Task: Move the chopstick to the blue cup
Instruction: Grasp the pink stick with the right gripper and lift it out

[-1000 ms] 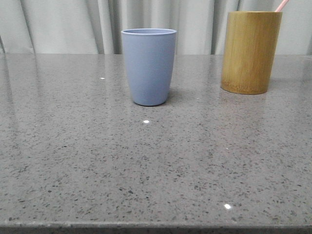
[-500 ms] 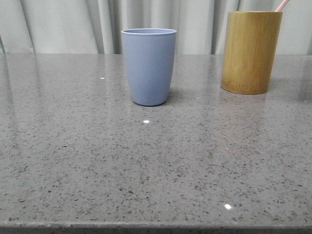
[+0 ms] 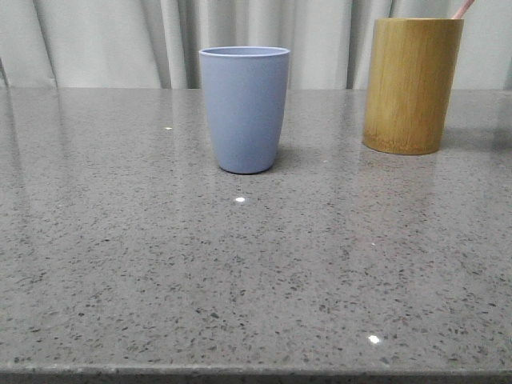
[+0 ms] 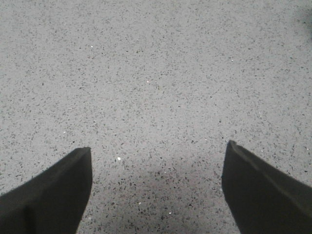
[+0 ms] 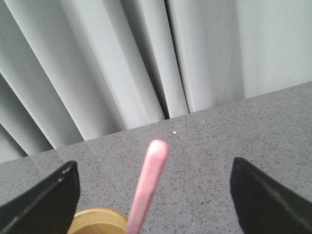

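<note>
The blue cup (image 3: 245,108) stands upright at mid-table. To its right a pale pink chopstick (image 3: 462,9) pokes out of a bamboo holder (image 3: 411,84). In the right wrist view the chopstick (image 5: 148,185) rises from the holder (image 5: 100,220) between the fingers of my right gripper (image 5: 155,185), which is open and not touching it. My left gripper (image 4: 158,161) is open over bare table with nothing between its fingers. Neither gripper shows in the front view.
Grey speckled countertop (image 3: 256,264) runs to a front edge near the camera. Pale curtains (image 3: 120,40) hang behind the table's far edge.
</note>
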Robot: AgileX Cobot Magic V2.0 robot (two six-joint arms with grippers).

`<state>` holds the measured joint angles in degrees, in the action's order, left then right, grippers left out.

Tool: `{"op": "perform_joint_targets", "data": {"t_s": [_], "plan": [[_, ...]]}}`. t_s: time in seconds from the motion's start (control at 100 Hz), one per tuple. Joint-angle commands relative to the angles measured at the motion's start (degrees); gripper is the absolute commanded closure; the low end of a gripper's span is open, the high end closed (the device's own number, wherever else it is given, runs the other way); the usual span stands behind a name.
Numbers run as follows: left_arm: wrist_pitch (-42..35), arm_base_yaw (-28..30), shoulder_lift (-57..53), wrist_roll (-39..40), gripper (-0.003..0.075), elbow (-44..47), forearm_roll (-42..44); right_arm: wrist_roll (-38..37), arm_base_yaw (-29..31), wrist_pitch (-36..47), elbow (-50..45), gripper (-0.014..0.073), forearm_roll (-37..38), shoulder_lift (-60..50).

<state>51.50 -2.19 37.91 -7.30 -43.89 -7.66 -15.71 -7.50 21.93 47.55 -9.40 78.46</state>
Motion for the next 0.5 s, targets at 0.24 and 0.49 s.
{"op": "perform_joint_targets", "data": {"t_s": [0.24, 0.49], "plan": [[-3.67, 0.04, -0.02, 0.0, 0.0183, -1.49, -0.29, -0.43, -2.32, 7.18, 1.46, 0.0223, 0.17, 0.08], [-3.67, 0.04, -0.02, 0.0, 0.0183, -1.49, -0.29, -0.43, -2.32, 7.89, 1.83, 0.0494, 0.17, 0.08]]}}
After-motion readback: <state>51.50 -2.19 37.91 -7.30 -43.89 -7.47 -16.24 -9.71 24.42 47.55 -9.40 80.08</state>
